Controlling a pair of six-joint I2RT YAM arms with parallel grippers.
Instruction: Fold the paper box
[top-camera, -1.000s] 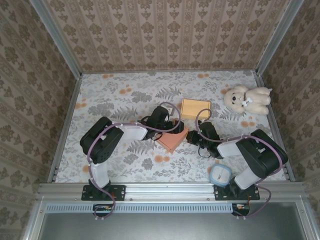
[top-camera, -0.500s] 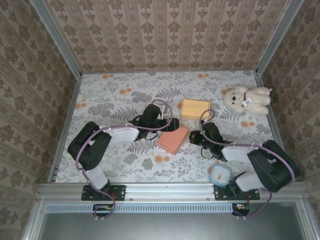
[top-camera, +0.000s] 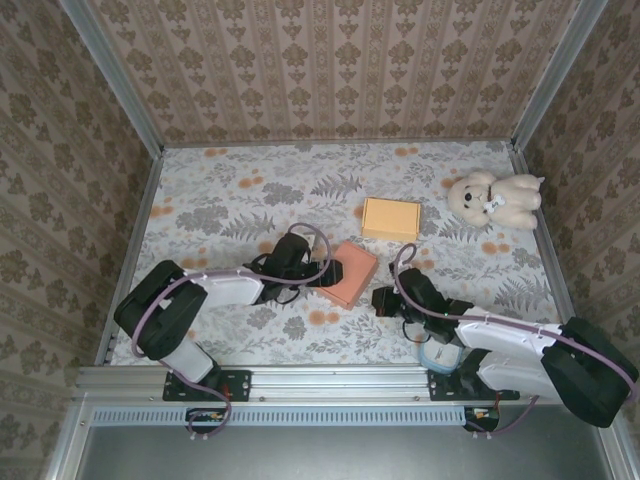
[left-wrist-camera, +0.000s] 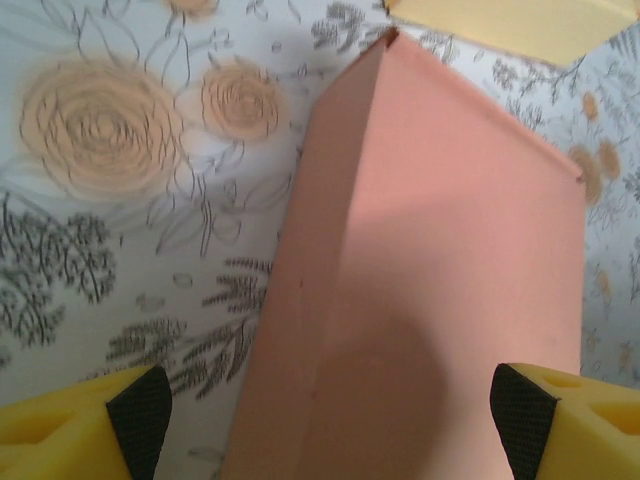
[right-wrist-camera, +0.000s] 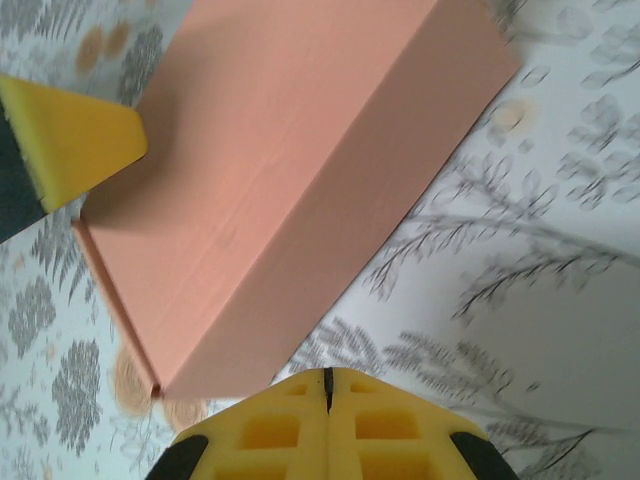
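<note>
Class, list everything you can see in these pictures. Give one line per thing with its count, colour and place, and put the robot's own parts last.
paper box: one, salmon pink, middle of the table, between the two tools
yellow box: one, yellow-orange, just behind the paper box
teddy bear: one, cream, far right corner of the table
container: one, blue-rimmed, near edge by the right arm's base, partly hidden by the arm
tablecloth: one, white with grey leaves and orange flowers, covering the table
left tool: one, yellow fingers with black pads, open, over the left part of the paper box
right tool: one, yellow, shut, at the paper box's right side
</note>
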